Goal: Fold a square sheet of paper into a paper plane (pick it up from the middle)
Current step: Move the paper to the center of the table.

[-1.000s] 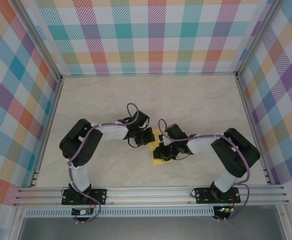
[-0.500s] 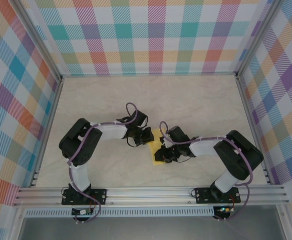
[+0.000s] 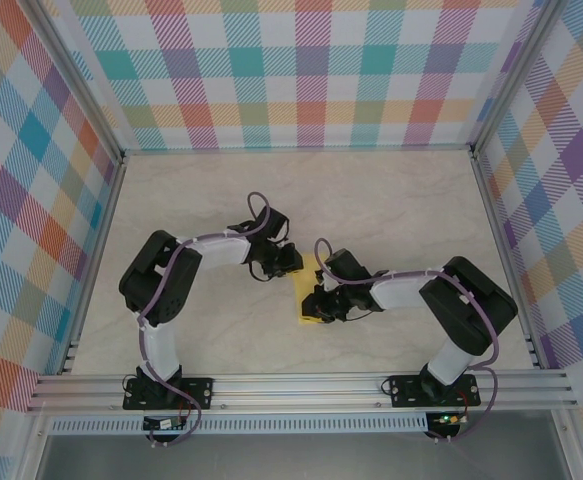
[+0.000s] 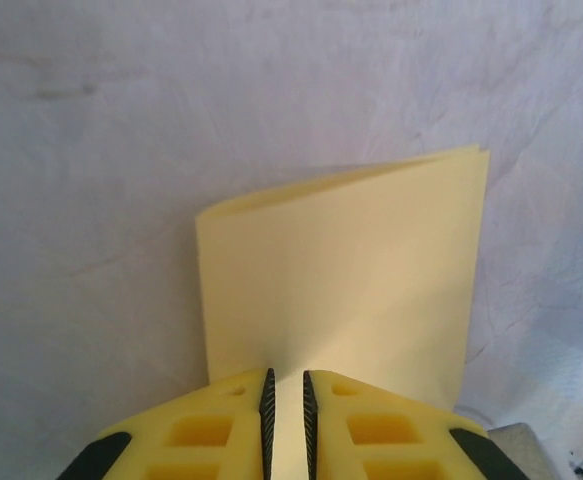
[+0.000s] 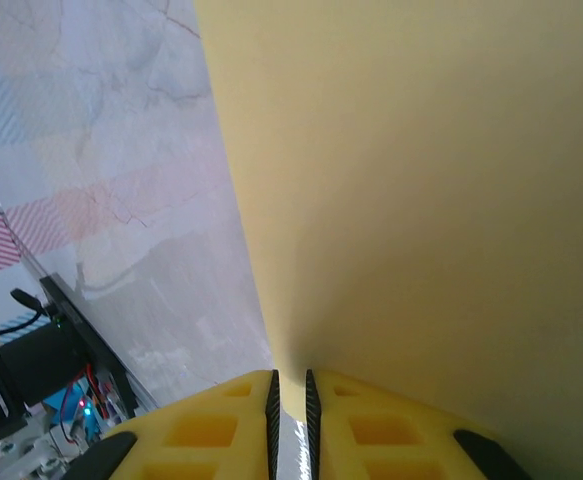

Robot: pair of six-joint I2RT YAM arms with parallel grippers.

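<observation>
Looked like an early fold: the square sheet of paper (image 3: 308, 318), doubled over, sat mid-frame, the left gripper (image 4: 286, 400) and right gripper (image 5: 291, 400) each nearly closed at its edge (clamped or not, couldn't tell), so next it needed a firm crease.

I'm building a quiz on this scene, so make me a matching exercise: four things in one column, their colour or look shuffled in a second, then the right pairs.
Things:
1. square sheet of paper
2. table
3. walls
4. rail along the near edge

Looks:
A. silver metal
B. bright yellow, folded over
C. many-coloured plaid
D. pale and marbled

Pairs: 1-B, 2-D, 3-C, 4-A
</observation>
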